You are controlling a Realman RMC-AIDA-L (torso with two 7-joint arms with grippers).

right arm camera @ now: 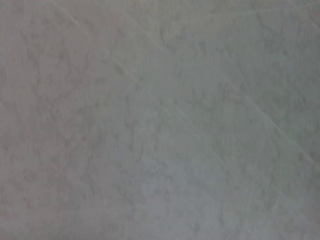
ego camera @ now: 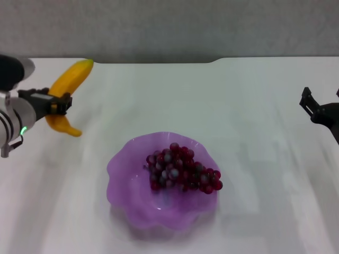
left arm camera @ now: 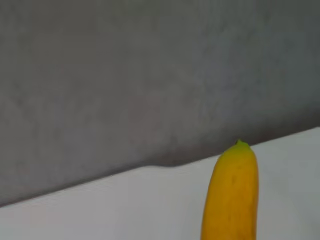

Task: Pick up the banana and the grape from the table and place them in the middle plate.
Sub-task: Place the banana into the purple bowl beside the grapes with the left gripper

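Note:
My left gripper [ego camera: 59, 103] is shut on the yellow banana [ego camera: 70, 80] at the far left and holds it above the white table [ego camera: 238, 106], its upper end pointing to the far edge. The banana's tip also shows in the left wrist view [left arm camera: 232, 195]. The bunch of dark red-purple grapes [ego camera: 181, 168] lies inside the translucent purple plate [ego camera: 122, 169] in the middle near the front. My right gripper [ego camera: 312, 108] is at the far right edge, away from the plate, open and empty.
The table's notched far edge [ego camera: 159, 60] runs along the back below a grey wall. The right wrist view shows only bare grey wall [right arm camera: 160, 120].

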